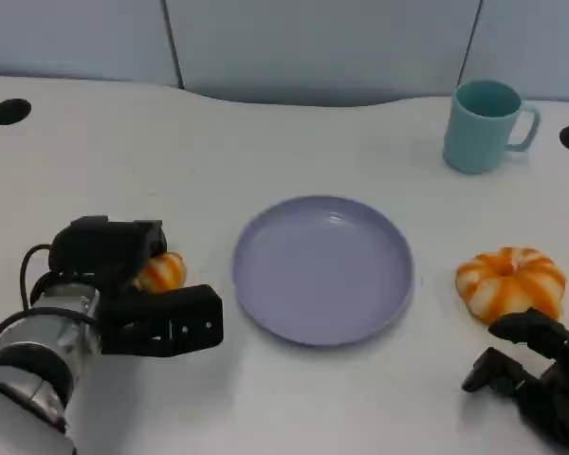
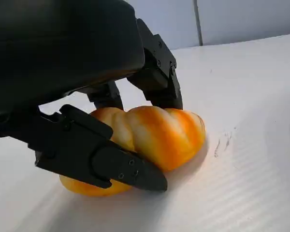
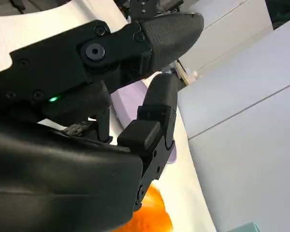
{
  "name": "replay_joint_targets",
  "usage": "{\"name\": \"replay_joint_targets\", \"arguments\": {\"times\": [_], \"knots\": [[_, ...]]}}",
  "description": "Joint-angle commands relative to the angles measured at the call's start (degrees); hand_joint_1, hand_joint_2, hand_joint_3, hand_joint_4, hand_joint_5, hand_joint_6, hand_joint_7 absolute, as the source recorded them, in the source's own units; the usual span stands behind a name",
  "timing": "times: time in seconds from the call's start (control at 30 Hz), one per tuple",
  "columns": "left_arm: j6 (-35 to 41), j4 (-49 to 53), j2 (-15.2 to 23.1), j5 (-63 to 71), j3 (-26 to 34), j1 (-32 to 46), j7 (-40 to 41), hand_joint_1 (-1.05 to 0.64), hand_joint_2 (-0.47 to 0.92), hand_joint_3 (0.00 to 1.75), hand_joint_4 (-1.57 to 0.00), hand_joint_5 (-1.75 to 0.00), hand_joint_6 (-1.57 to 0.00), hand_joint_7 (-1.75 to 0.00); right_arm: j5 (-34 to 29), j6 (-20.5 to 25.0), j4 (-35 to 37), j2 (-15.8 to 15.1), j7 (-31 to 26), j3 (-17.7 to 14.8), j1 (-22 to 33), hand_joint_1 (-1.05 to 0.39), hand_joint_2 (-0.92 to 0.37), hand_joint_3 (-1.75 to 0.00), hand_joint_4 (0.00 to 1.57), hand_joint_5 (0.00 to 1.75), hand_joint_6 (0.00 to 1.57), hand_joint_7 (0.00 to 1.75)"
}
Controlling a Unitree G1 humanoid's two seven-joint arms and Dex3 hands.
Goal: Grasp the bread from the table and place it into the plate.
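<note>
The glossy orange-and-white twisted bread roll (image 2: 154, 135) lies on the white table (image 1: 294, 398) at the near left, just left of the round lavender plate (image 1: 322, 270), which sits in the middle. The left hand (image 1: 137, 289) is wrapped around this roll: in the left wrist view one black finger (image 2: 106, 162) crosses its near side and others press on its far side, so the hand is grasping it, though the roll rests on the table, not yet lifted.

A second, larger orange-and-white ribbed bread (image 1: 510, 282) lies at the near right of the plate. The right hand (image 1: 536, 374) sits just near of it, with fingers spread and nothing in them; whether a fingertip touches the bread I cannot tell. A light teal mug (image 1: 484, 125) stands far right, well apart from everything.

The grip looks shallow and the roll is rounded and smooth-skinned, so on lifting it could roll or squirt out between the fingers. Squeezing harder could dent it. On the way across, a low carry could catch the plate's raised rim and shove the plate right, towards the other bread.
</note>
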Motion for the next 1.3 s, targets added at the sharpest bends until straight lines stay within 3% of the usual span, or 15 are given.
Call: {"name": "replay_joint_targets", "arguments": {"times": [0.03, 0.2, 0.27, 0.37, 0.43, 0.53, 0.57, 0.67, 1.03, 1.13, 1.3], "knots": [[-1.7, 0.5, 1.9, -2.7, 2.4, 0.4, -1.4, -0.23, 0.9, 0.32, -0.68, -1.75, -0.45, -1.69, -1.2, -0.5, 3.7, -1.1, -1.5, -0.3, -0.2, -0.43, -0.92, -0.11, 0.71, 1.24, 0.79, 0.76], [-4.5, 0.0, 3.3, -4.4, 4.1, -0.3, -0.7, -0.21, 0.92, 0.33, -0.69, -1.75, -0.46, -1.74, -0.7, -0.1, 6.4, -1.3, -1.1, -0.7, -1.9, -0.41, -0.92, -0.1, 0.7, 1.23, 0.79, 0.76], [-5.4, -0.3, 3.9, -4.7, 4.5, -0.7, -0.4, -0.23, 0.92, 0.34, -0.67, -1.75, -0.51, -1.61, -0.6, 0.0, 7.6, -1.4, -0.9, -0.9, -2.6, -0.45, -0.92, -0.04, 0.75, 1.19, 0.83, 0.69], [-6.8, -0.6, 4.3, -5.4, 5.7, -1.1, 0.4, -0.23, 0.91, 0.34, -0.67, -1.75, -0.52, -1.57, -0.8, -1.1, 9.3, -1.5, -0.4, -1.1, -3.4, -0.45, -0.92, -0.03, 0.76, 1.17, 0.84, 0.67], [-8.1, -1.0, 4.7, -6.4, 6.8, -1.5, 1.5, -0.22, 0.9, 0.31, -0.72, -1.67, -0.65, -1.35, -1.0, -2.6, 10.9, -1.6, 0.0, -1.3, -4.1, -0.42, -0.92, -0.06, 0.74, 1.22, 0.83, 0.66], [-9.5, -1.3, 4.7, -7.3, 7.8, -2.1, 1.6, -0.22, 0.9, 0.29, -0.73, -1.64, -0.69, -1.28, -1.4, -3.1, 11.7, -1.7, -0.2, -1.3, -4.7, -0.41, -0.92, -0.07, 0.73, 1.23, 0.83, 0.66], [-10.2, -1.5, 4.7, -7.8, 8.3, -2.5, 1.5, -0.23, 0.87, 0.46, -0.74, -1.7, -0.65, -1.55, -1.6, -3.0, 11.6, -1.8, -0.7, -1.2, -4.8, -0.44, -0.92, -0.06, 0.72, 1.24, 0.84, 0.67], [-13.0, -2.3, 4.4, -7.4, 8.2, -3.5, 3.6, -0.25, 0.78, 0.59, -0.8, -1.74, -0.65, -1.72, -2.5, -3.9, 11.7, -1.9, -1.4, -0.9, -4.9, -0.45, -0.92, -0.06, 0.71, 1.26, 0.84, 0.69], [-17.7, -3.5, 3.2, -5.6, 5.7, -5.7, 5.4, -0.21, 0.63, 0.74, -0.85, -1.75, -0.71, -1.69, -3.6, -3.4, 9.3, -1.7, -3.4, 0.0, -4.0, -0.46, -0.92, -0.08, 0.69, 1.27, 0.83, 0.7], [-21.8, -4.6, 0.5, -4.9, 4.7, -6.8, 7.7, -0.18, 0.5, 0.81, -0.85, -1.75, -0.7, -1.71, -3.1, -2.9, 9.8, -1.3, -2.7, -0.3, -4.4, -0.46, -0.92, -0.07, 0.69, 1.27, 0.83, 0.71], [-23.7, -4.8, -2.5, -3.5, 2.7, -8.0, 9.2, -0.21, 0.41, 1.01, -0.86, -1.75, -0.68, -1.74, -3.1, -2.3, 9.2, -1.2, -2.2, -0.2, -4.0, -0.44, -0.92, -0.05, 0.69, 1.28, 0.83, 0.71]]}}
